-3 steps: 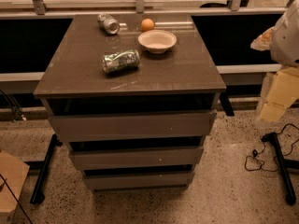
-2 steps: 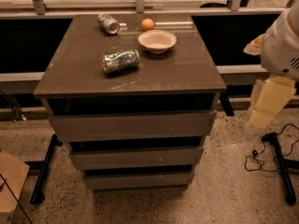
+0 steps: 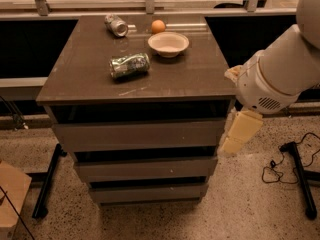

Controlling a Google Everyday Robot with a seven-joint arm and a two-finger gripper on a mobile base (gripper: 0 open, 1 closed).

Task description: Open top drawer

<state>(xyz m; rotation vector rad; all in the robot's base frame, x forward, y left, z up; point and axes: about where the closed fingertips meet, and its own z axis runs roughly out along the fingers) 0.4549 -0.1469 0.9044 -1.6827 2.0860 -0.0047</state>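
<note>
Pincer (image 3: pixel 232 143) low at R, pointing down-L

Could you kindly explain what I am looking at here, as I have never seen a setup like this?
The big white shape at the right is the robot's single arm. Its cream-coloured tool, the part that grasps, hangs down beside the right front corner of a grey-brown cabinet, level with the top drawer. I can see nothing held in it. There is only one camera, and it looks down on the cabinet from the front. On the cabinet's top lie a crushed green can, a silver can on its side, an orange and a pale bowl. The top drawer is the widest front, just under that surface.
</note>
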